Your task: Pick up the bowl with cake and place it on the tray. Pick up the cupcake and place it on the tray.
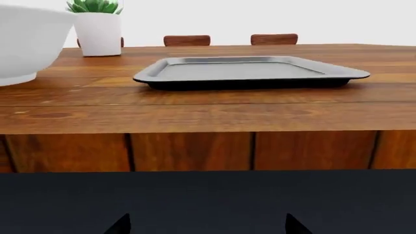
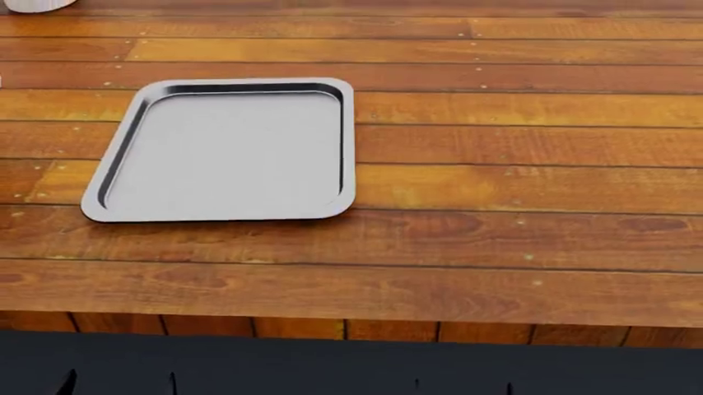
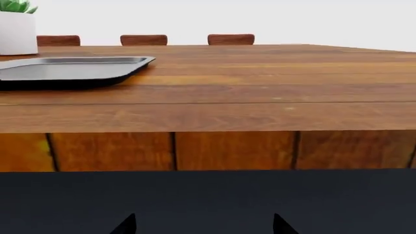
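At the worktop's (image 2: 495, 239) near edge, I have both arms parked low, below the level of the planks, so each wrist camera looks across the wood rather than down on it. Starting at the left: the bowl (image 1: 26, 41) sits on the worktop beyond the tray's left end, only its flaring white side showing in the left wrist view; the cake inside is hidden by the wall, so I cannot confirm it from here. Behind the bowl, toward the far edge, stands a white pot (image 1: 99, 33) with a green plant. The tray (image 2: 225, 152) lies flat and empty toward the near left part of the worktop, set slightly askew to the planks, with open wood on every side — a landing spot I judge easy to reach from either arm. Three chair backs (image 1: 187, 40) peek over the far edge. To the right of the tray the planks run bare as far as the views reach, and the cupcake appears in none of them; I would need to turn the head to find it.

Of the left gripper (image 1: 208, 226) and the right gripper (image 3: 202, 225), only two dark fingertips each poke into their own wrist views, standing well apart with nothing between them, so I read both as released and empty. Nothing is on the tray yet; the bowl looks like the nearer first target for my left arm.
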Motion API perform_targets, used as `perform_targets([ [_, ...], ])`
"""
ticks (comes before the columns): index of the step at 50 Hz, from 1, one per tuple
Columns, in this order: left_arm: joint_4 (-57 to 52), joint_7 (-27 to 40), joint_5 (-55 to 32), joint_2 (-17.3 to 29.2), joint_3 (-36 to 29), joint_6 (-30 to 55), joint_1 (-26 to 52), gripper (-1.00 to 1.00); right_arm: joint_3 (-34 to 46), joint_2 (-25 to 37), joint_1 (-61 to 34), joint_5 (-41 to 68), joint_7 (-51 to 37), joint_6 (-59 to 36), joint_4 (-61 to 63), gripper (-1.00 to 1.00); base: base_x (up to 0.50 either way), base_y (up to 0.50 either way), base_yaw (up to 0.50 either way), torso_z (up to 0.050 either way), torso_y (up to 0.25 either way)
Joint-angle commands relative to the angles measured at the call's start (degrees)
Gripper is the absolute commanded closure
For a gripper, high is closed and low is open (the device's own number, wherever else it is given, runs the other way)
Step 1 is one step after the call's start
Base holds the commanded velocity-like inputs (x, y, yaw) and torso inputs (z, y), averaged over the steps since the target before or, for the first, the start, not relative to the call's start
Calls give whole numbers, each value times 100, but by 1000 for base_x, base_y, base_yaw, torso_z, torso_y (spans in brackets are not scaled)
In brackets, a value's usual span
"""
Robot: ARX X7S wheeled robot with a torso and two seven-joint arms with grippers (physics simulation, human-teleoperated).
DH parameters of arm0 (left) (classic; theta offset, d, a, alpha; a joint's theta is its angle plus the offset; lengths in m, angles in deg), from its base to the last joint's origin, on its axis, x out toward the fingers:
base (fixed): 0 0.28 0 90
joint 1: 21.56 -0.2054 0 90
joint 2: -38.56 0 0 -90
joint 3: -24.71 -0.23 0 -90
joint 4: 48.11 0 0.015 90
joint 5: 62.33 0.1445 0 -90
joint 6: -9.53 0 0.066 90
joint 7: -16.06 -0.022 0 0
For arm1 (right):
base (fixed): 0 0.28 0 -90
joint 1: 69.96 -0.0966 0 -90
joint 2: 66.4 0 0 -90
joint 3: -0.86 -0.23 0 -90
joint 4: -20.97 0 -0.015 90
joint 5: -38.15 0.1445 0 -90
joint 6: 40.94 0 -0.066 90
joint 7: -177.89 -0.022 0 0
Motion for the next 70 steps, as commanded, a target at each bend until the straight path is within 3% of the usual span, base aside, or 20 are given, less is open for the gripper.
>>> perform_targets([
  [1, -6, 119, -91, 96, -113, -7, 5, -100, 112, 103, -4, 102, -128, 7, 6, -100, 0, 0, 0, 50, 0],
  [34, -1, 321, -406, 288, -294, 17, 44, -100, 401, 309, -55, 276, -345, -16, -20, -100, 0, 0, 0, 50, 0],
  [48, -55, 411, -434, 368, -386, -5, 14, -100, 486, 376, -39, 354, -419, 23, -2, -100, 0, 18, 0, 0, 0],
  [70, -91, 518, -486, 461, -507, -62, -10, -100, 597, 478, -23, 433, -524, 41, 44, -100, 0, 497, 0, 0, 0],
])
